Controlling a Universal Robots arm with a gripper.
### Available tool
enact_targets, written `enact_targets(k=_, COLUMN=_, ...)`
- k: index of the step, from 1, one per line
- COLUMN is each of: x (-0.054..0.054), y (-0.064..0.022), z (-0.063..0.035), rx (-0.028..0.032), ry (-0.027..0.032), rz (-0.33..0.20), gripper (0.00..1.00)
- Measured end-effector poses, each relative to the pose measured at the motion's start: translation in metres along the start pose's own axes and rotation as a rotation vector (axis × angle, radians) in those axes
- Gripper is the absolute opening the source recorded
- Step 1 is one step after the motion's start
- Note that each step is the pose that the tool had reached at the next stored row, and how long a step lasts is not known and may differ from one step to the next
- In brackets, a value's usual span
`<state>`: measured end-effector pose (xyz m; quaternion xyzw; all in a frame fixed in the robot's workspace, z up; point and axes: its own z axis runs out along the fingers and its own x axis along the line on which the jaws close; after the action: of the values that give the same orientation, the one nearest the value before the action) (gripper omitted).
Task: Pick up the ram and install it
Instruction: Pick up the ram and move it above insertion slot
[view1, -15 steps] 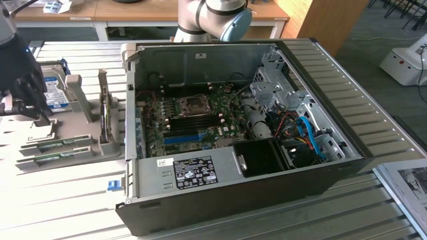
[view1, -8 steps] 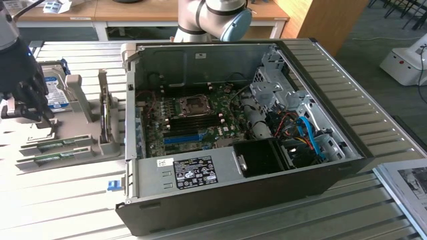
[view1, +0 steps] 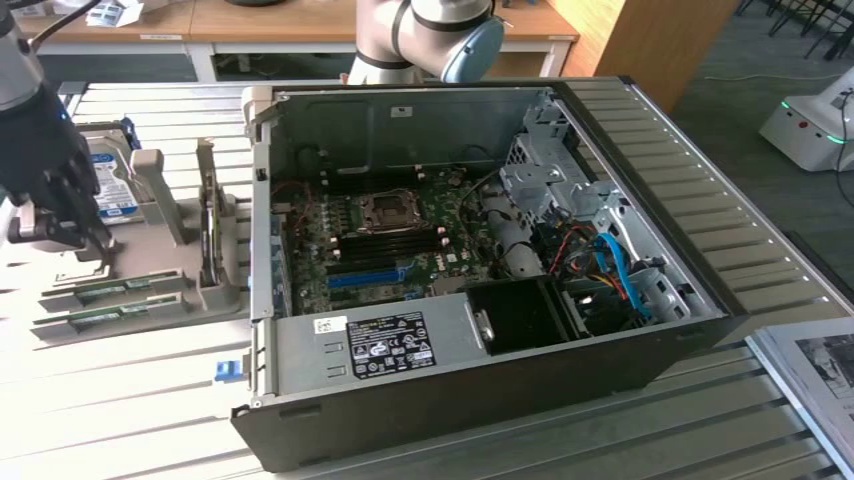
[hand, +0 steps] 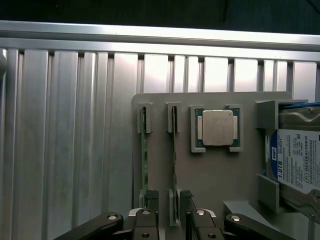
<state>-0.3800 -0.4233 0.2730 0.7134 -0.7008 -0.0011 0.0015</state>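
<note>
In the exterior view the gripper (view1: 54, 225) hangs over the far end of the gray holder (view1: 200, 300), which sits to the exterior view's left of the open computer case (view1: 641, 330); green ram sticks (view1: 114, 293) lie on edge in the holder's slots. In the wrist view the gripper (hand: 169, 201) is spread, its fingers (hand: 152, 200) either side of the ram (hand: 174, 145) without pinching it. The ram stands in its holder slot, with a second stick (hand: 144, 150), a processor chip (hand: 218, 127) and a hard drive (hand: 300, 160) alongside.
</note>
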Motion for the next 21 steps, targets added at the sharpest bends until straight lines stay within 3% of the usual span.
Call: enact_targets(k=21, x=0.000, y=-0.0001, z=0.0165, rx=0.0001, ry=-0.0001, rz=0.000, gripper=0.31)
